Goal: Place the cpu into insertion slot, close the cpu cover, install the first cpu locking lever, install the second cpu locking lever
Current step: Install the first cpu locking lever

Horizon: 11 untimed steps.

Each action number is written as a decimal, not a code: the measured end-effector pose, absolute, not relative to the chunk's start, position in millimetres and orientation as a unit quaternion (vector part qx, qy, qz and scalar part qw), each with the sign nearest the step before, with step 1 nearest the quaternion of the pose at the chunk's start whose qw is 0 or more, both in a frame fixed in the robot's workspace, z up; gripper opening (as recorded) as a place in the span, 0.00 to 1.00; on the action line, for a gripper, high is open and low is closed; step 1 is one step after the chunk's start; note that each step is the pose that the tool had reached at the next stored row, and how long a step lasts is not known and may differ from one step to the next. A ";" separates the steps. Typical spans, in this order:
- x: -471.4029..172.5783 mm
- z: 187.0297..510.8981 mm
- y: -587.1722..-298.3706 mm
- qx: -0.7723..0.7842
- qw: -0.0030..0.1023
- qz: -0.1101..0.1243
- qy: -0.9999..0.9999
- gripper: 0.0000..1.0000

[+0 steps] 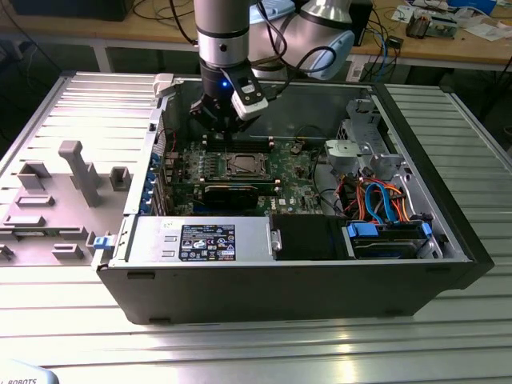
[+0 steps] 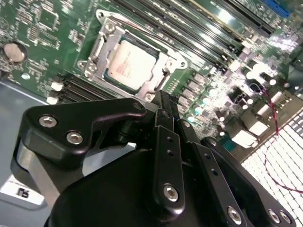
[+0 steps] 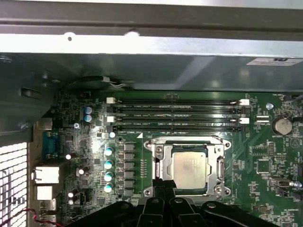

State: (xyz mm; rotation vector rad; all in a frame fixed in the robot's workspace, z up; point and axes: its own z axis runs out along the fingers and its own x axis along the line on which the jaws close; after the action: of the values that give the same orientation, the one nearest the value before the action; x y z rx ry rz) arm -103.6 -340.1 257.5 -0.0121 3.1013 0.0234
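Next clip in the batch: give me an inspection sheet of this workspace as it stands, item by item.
Surface: slatted metal table carrying an open computer case.
Job's things: cpu is seated in the insertion slot. The cpu cover appears to lie flat around it. Lever state cannot be told.
Clutter: grey fixture tray at the exterior view's left.
Grippers: gripper is shut, holds nothing, and its tips are at the socket's edge.
Cables: orange and blue cables inside the case; a thin red wire.
Surroundings: wooden bench behind, with loose items on it.
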 end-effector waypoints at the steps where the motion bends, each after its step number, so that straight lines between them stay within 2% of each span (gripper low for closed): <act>1: -106.2 257.4 -340.1 -0.004 0.020 0.008 1.000 0.11; 11: -110.0 257.3 -340.1 -0.004 0.020 0.008 1.000 0.11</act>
State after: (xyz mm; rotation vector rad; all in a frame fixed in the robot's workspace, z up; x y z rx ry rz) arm -110.0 -340.1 257.3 -0.0139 3.1013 0.0242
